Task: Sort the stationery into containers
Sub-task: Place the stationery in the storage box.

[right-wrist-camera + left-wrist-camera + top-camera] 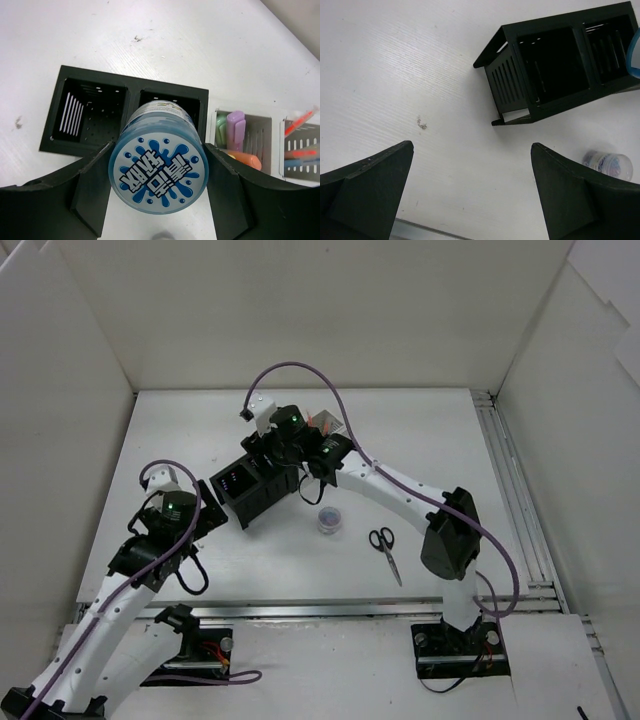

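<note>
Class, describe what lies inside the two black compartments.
The end black compartment shows only its bare perforated floor. The blue tub covers most of the second black compartment; its contents are hidden.

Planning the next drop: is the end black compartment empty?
Empty: right wrist view shows the end black compartment down to its bare perforated floor.

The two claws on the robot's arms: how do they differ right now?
The left gripper is open and empty; the right gripper is shut on a blue round tub. The left hangs over bare table near the black compartments; the right is above those compartments. Both have black fingers and slant down toward the table.
</note>
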